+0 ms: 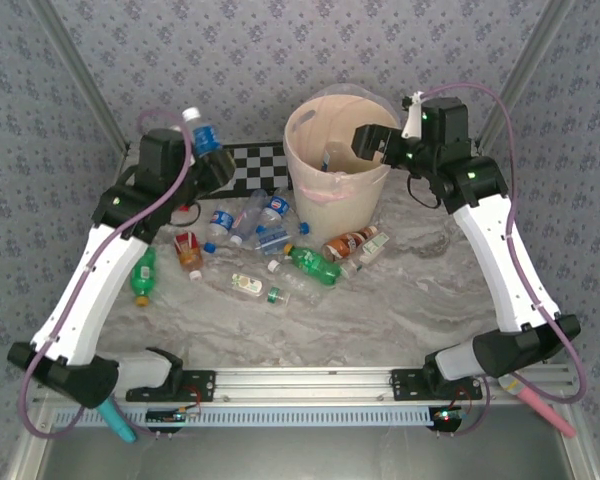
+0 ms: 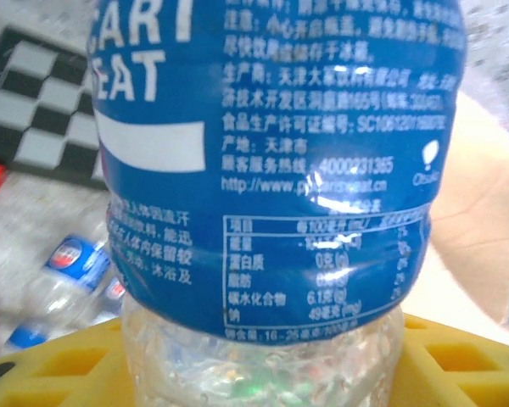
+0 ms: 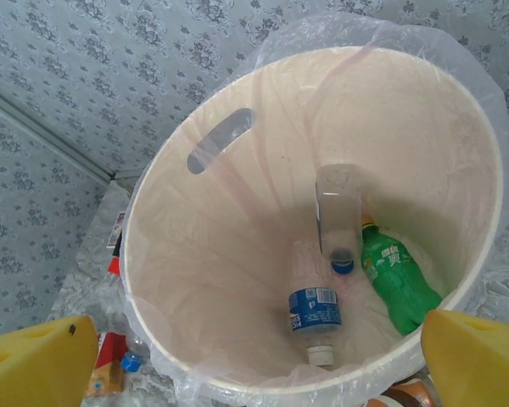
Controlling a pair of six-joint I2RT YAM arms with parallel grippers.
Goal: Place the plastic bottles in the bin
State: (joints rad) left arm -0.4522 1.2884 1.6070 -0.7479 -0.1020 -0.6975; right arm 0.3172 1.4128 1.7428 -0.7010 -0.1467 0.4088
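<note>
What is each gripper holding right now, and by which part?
Left gripper grips a blue-labelled bottle by its clear lower body, below the label. Right gripper is open over the bin, holding nothing.

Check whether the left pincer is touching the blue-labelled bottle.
Touching. The left wrist view shows the blue-labelled bottle wedged in the left pincer, its clear lower body pressed against the yellow fingers on both sides.

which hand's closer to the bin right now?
Right. The right hand hangs open above the bin at its right rim, its camera looking down inside. The left hand is off to the bin's left, apart from it, gripping a blue-labelled bottle.
</note>
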